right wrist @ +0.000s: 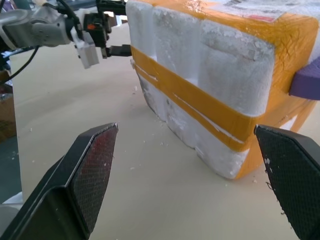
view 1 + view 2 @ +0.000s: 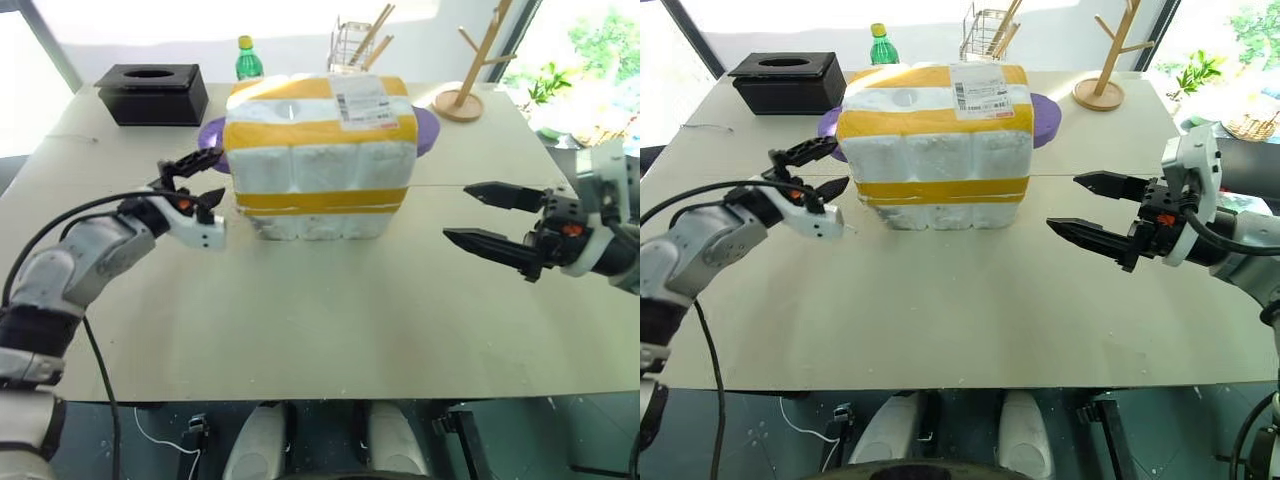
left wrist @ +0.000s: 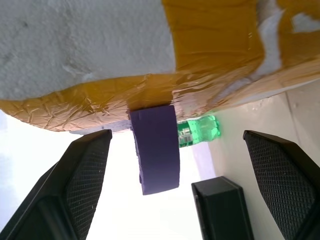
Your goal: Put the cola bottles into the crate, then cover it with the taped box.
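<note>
Right gripper (image 2: 1080,206): mine, fingers spread wide, nothing between them, hovering off the box's right side, clear gap.
Left gripper (image 2: 195,192): mine, fingers apart, nothing held, just beside the box's left end.
Taped box (image 2: 320,160): upright mid-table (image 2: 320,320), between both grippers, sitting over the crate.
</note>
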